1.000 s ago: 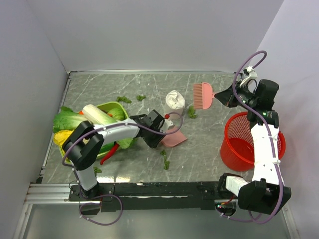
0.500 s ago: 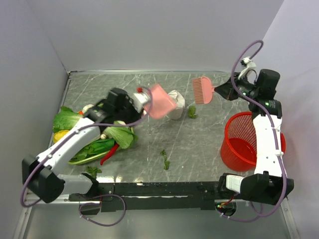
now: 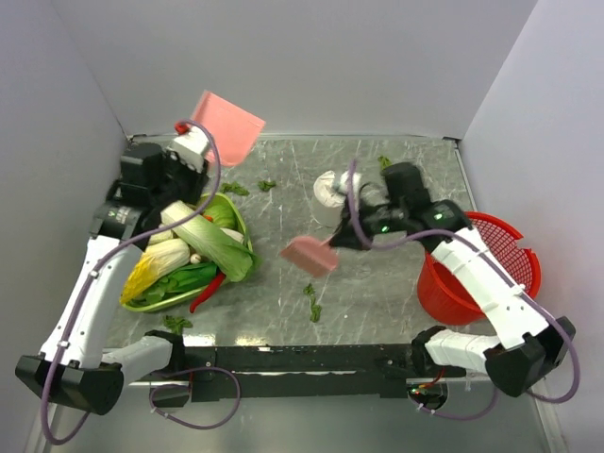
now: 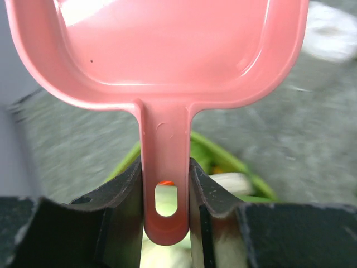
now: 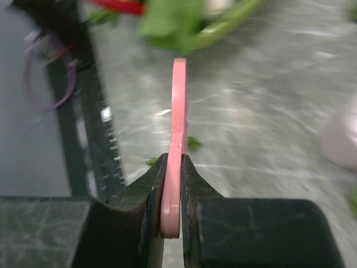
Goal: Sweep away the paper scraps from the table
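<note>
My left gripper [image 3: 193, 143] is shut on the handle of the pink dustpan [image 3: 227, 125] and holds it high over the table's far-left corner; in the left wrist view the dustpan [image 4: 162, 50] fills the top, its handle between my jaws [image 4: 165, 167]. My right gripper [image 3: 342, 236] is shut on the pink brush [image 3: 309, 256] above the middle of the table [image 3: 396, 302]; the brush shows edge-on in the right wrist view [image 5: 178, 106], gripper [image 5: 173, 162]. Dark-green paper scraps lie below the brush [image 3: 312, 302], at the back [image 3: 234, 189] and at the front left [image 3: 175, 324].
A green tray [image 3: 233, 209] heaped with lettuces, cabbage and a red chilli stands at the left. A white crumpled lump [image 3: 327, 187] sits at the back middle. A red mesh basket [image 3: 491, 274] stands at the right edge. Grey walls enclose the table.
My left arm has lifted the dustpan up and back to the far-left corner. My right arm has swung the brush from the back right down to the middle of the table.
</note>
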You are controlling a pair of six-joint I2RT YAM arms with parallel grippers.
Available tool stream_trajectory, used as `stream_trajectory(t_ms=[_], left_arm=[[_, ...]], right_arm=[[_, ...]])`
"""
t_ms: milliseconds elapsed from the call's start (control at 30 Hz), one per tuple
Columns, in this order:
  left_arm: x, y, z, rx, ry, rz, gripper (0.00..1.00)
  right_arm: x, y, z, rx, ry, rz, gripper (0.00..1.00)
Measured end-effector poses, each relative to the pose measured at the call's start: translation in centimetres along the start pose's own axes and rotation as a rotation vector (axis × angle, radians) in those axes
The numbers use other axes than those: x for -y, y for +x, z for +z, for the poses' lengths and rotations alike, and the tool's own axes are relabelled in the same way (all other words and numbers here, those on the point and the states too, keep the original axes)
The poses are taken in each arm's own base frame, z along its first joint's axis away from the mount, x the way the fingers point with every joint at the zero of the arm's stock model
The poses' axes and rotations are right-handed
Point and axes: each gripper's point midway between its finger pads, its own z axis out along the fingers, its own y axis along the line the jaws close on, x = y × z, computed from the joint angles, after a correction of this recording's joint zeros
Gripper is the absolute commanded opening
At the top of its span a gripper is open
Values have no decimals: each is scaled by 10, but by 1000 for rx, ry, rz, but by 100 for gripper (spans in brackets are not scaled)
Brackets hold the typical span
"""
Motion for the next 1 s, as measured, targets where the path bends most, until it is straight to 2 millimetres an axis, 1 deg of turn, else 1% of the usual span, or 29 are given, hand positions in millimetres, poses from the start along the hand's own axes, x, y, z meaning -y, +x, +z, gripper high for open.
stream_trajectory(t_ms=[100, 167, 200, 233, 300, 367, 400, 467, 500, 567, 633, 667, 733, 867, 933, 1000], left_arm=[[-39, -12, -20, -6, -133, 26, 1], [-57, -24, -37, 13, -202, 27, 1], [-62, -29, -44, 24, -228, 23, 1], [-67, -35, -56, 40, -258, 12, 1], [-69, -45, -75, 79, -292, -15, 1], [-71, -52, -94, 115, -319, -44, 1], [-74, -55, -105, 135, -345, -61, 1], [-82, -59, -122, 164, -400, -82, 1], [-85, -59, -131, 177, -428, -90, 1], [-89, -60, -141, 193, -460, -105, 1], [-96, -59, -153, 204, -506, -131, 1], [-98, -59, -157, 208, -521, -137, 1], [-102, -60, -164, 216, -547, -147, 1], [-101, -58, -171, 215, -562, -152, 1], [-99, -57, -176, 219, -567, -150, 1], [-97, -56, -179, 219, -567, -150, 1]], right_arm=[[-55, 7, 28, -44, -169, -97, 0], [-90, 10, 40, -60, -265, -168, 0], [-100, 9, 43, -60, -294, -194, 0], [-112, 6, 48, -56, -323, -226, 0], [-123, 2, 53, -56, -346, -255, 0], [-131, -7, 62, -57, -361, -283, 0], [-137, -13, 70, -56, -367, -307, 0], [-153, -20, 86, -56, -400, -340, 0], [-163, -19, 94, -64, -424, -349, 0], [-180, -15, 109, -94, -463, -349, 0], [-191, -10, 126, -128, -493, -356, 0], [-194, -10, 135, -139, -498, -361, 0], [-202, -8, 159, -165, -501, -383, 0], [-204, -2, 196, -194, -445, -424, 0], [-203, 3, 209, -208, -405, -448, 0], [-203, 2, 218, -207, -376, -465, 0]])
